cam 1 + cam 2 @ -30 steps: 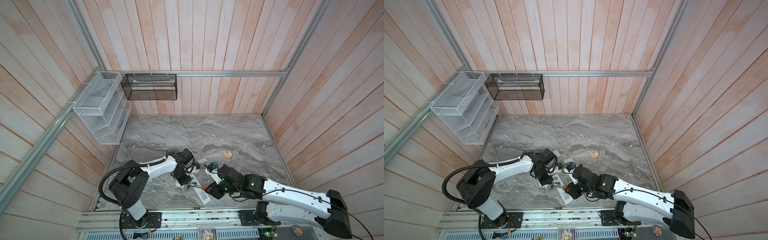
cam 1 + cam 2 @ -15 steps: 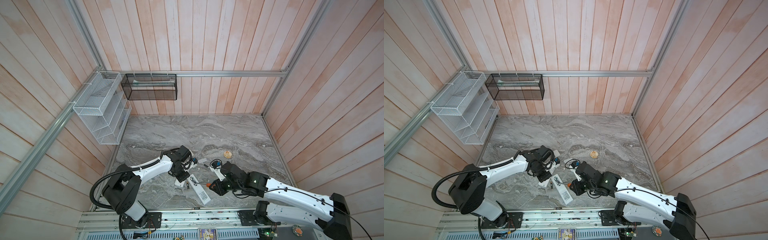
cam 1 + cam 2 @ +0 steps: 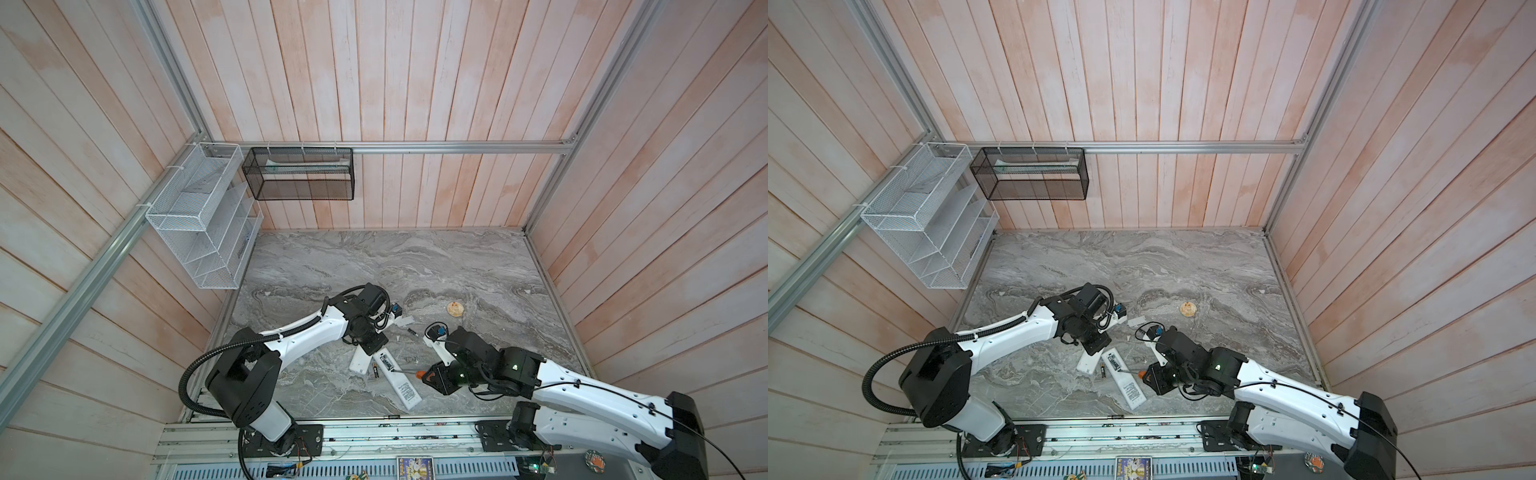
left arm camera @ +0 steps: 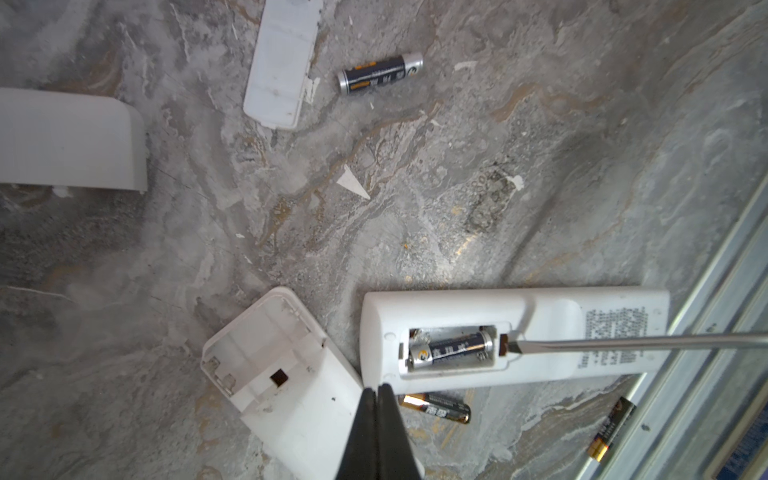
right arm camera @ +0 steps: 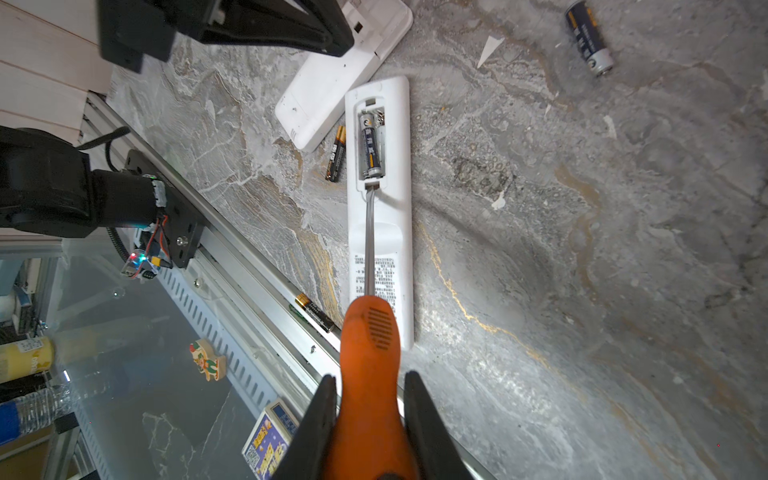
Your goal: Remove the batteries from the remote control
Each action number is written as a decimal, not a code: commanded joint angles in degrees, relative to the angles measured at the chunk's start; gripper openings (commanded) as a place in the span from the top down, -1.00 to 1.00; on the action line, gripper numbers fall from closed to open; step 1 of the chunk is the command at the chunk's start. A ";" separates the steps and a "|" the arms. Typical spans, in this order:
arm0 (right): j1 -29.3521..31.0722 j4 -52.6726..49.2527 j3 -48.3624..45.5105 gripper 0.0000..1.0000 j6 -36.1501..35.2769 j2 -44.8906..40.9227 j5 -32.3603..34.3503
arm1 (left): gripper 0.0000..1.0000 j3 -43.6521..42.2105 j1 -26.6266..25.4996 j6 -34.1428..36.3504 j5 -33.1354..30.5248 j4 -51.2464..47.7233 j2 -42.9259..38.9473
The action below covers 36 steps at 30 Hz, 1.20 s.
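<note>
One battery [image 4: 453,348] sits in the open compartment of the long remote [image 4: 552,328]. A loose battery [image 4: 434,408] lies just beside that remote, and two more lie farther from it. The right gripper [image 5: 370,376] clamps the orange screwdriver [image 5: 368,332], with its tip at the compartment's end. The left gripper [image 4: 376,388] is closed on nothing, beside the same remote. I judge prying is in hand; next the tip must slide under the cell and lever it up. Since one second ago, both arms have moved a few centimetres.

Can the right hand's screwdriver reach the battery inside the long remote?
Probably yes: the compartment is uncovered, the right hand holds the screwdriver tip at its end by the battery, and the left hand is aside.
</note>
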 commanded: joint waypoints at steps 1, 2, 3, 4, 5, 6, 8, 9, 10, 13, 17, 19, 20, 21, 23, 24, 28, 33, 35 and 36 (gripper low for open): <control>-0.97 -2.51 3.62 1.00 -3.28 1.97 1.96 | 1.00 -1.45 -0.18 -3.99 1.90 -0.23 -1.53; -1.37 -3.14 4.33 1.00 -3.66 2.43 2.21 | 1.00 -1.65 -0.19 -5.70 1.82 -0.31 -2.53; -1.61 -3.60 4.72 1.00 -4.04 2.70 2.26 | 1.00 -1.79 -0.24 -7.84 1.35 -0.33 -3.63; -1.88 -4.18 5.02 1.00 -4.21 2.58 2.69 | 1.00 -1.85 -0.10 -10.51 1.05 -0.48 -4.63; -2.04 -4.77 5.13 1.00 -4.40 2.41 2.90 | 1.00 -1.77 -0.10 -12.95 1.68 -0.87 -5.53; -2.29 -5.08 5.20 1.00 -4.58 2.16 2.94 | 1.00 -1.76 -0.10 -14.89 2.25 -1.46 -6.16; -2.72 -6.16 5.64 1.00 -4.42 1.03 3.69 | 0.89 -1.76 -0.05 -20.58 2.68 -3.21 -7.00; -2.92 -6.87 5.88 1.00 -4.06 0.37 4.62 | 0.84 -1.97 -0.01 -23.14 3.03 -3.77 -7.28; -3.15 -7.66 6.01 1.00 -3.57 -0.59 5.55 | 0.80 -2.61 -0.09 -25.94 3.72 -4.11 -7.50; -4.10 -9.55 5.05 1.00 -2.39 -2.76 5.68 | 0.57 -5.37 -0.90 -31.53 8.09 -1.44 -8.77; -4.08 -9.76 2.60 1.00 -1.56 -4.98 3.19 | 0.46 -9.59 -1.94 -35.54 10.69 5.40 -8.84; -4.09 -9.57 1.64 1.00 -0.44 -6.36 2.74 | 0.46 -10.26 -1.94 -36.15 10.50 7.13 -7.18; -4.09 -9.20 1.12 1.00 0.10 -6.98 2.19 | 0.46 -10.58 -1.94 -36.26 10.92 8.11 -6.14; -4.09 -8.72 0.48 1.00 0.43 -7.35 1.23 | 0.46 -10.89 -1.94 -36.29 11.43 8.92 -5.32; -4.04 -7.79 -1.17 1.00 1.13 -7.72 -1.36 | 0.46 -10.83 -2.16 -36.23 12.21 10.62 -3.64; -4.00 -7.42 -2.09 1.00 1.27 -7.71 -2.56 | 0.46 -10.66 -2.25 -36.26 12.40 11.40 -3.06; -3.28 -4.24 -5.51 1.00 2.26 -7.82 -6.24 | 0.46 -8.82 -2.38 -36.23 12.78 13.19 0.13; -2.66 -1.47 -7.13 1.00 3.47 -8.45 -8.25 | 0.46 -5.25 -2.09 -34.03 13.11 13.70 6.94; -1.90 -0.55 -7.26 1.00 4.06 -8.66 -8.75 | 0.46 -3.72 -1.69 -33.15 13.58 14.31 9.54; -1.53 -0.07 -7.31 1.00 4.37 -8.78 -8.88 | 0.46 -2.81 -1.59 -32.77 13.76 14.25 10.34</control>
